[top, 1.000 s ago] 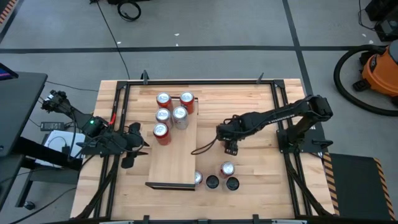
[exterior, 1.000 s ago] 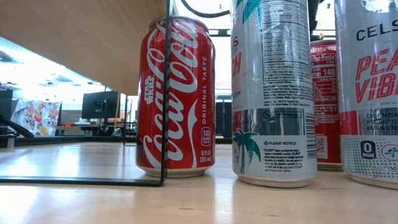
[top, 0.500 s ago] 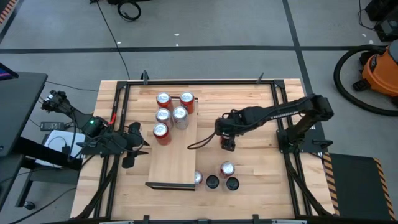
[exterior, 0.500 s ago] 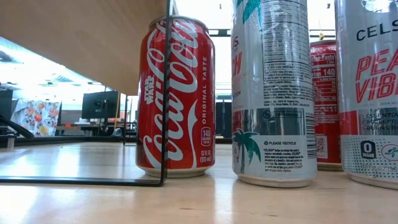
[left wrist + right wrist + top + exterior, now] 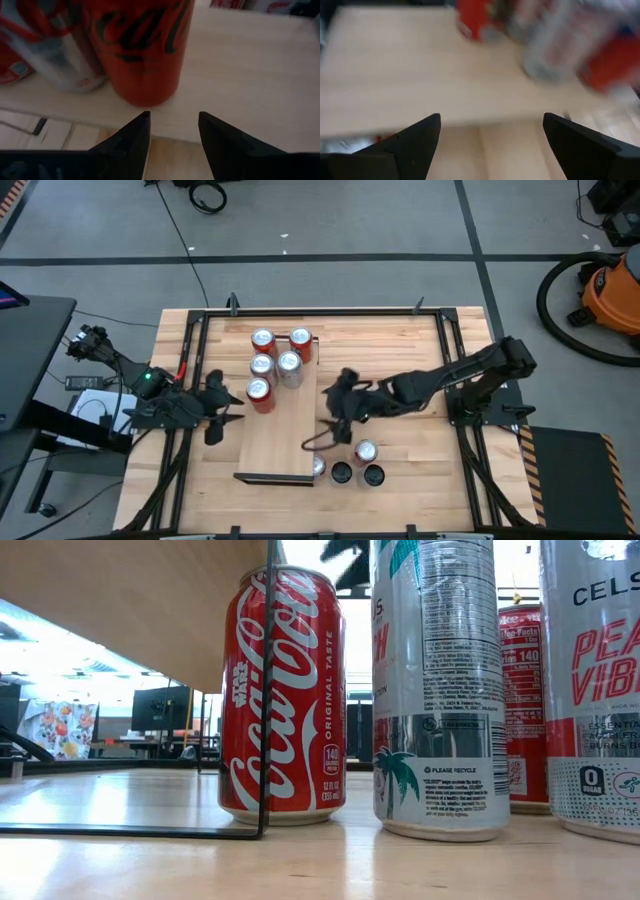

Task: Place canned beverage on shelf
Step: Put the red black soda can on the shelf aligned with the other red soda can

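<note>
Five cans [image 5: 271, 365] crowd the far end of the shelf [image 5: 278, 442], leaving its near half bare, while the right gripper [image 5: 338, 418], spread wide and empty, hangs just beside the shelf, rising and moving towards it, with four cans [image 5: 352, 463] waiting off its near corner

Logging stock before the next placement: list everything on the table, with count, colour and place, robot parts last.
shelf: one, pale plywood, centre-left of the table.
cans on shelf: five, red and silver, clustered at its far end.
cans on tabletop: four, red, silver and two dark-topped, near the shelf's front right corner.
tabletop: one, butcher-block wood.
vacuum: one, orange, on the floor far right.
left tool: one, dark, open, at the shelf's left edge facing a red can.
right tool: one, dark, open, empty, at the shelf's right edge.
</note>
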